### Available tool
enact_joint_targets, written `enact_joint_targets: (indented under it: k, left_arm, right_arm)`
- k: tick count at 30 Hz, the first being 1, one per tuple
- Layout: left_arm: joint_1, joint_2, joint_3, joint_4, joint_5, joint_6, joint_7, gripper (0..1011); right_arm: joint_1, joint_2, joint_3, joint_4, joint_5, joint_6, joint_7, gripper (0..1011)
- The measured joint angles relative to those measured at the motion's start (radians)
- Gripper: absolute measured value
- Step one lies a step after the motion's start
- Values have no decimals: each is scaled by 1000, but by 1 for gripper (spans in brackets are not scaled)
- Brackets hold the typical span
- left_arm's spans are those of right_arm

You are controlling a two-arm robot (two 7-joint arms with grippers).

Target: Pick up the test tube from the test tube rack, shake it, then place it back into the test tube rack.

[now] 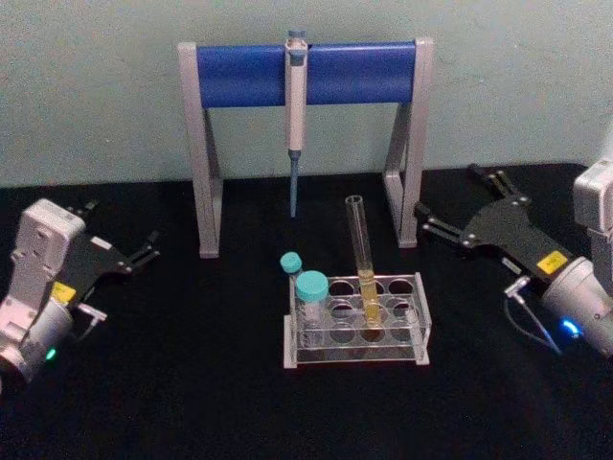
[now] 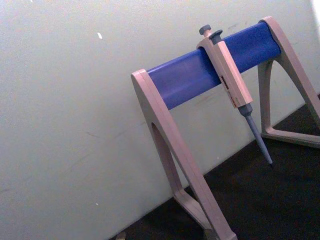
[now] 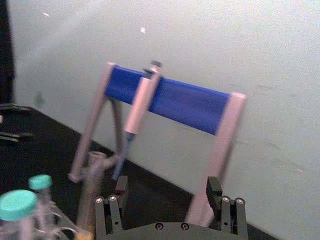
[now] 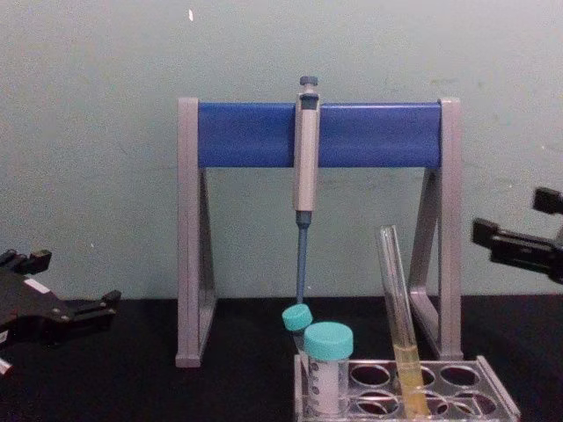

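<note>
Zero steps done. Long slim clear glass test tube (image 1: 362, 251) with yellow liquid stands in low clear plastic test tube rack (image 1: 355, 356). Left gripper (image 1: 124, 222) idle at rack's 10 o'clock, right gripper (image 1: 450, 201) moving at 2 o'clock. Both spread apart, empty, well apart from tube. Grasp, shake, return outstanding.

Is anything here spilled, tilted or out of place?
The test tube and the small teal-capped tube: they lean in the test tube rack instead of standing upright. Nothing looks spilled. The left gripper and right gripper are open at the sides.
</note>
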Motion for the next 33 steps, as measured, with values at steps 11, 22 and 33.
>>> enact_joint_targets:
  k: [11, 22, 33]
  left_arm:
    - [0, 0, 0, 0, 0, 0, 0, 1001]
    - [0, 0, 0, 0, 0, 0, 0, 1001]
    - [0, 0, 0, 0, 0, 0, 0, 1001]
  right_arm:
    - [31, -40, -46, -25, 7, 88, 90, 1000]
    - [74, -91, -73, -20, 2, 267, 102, 1000]
    - [109, -122, -74, 15, -35, 355, 100, 1000]
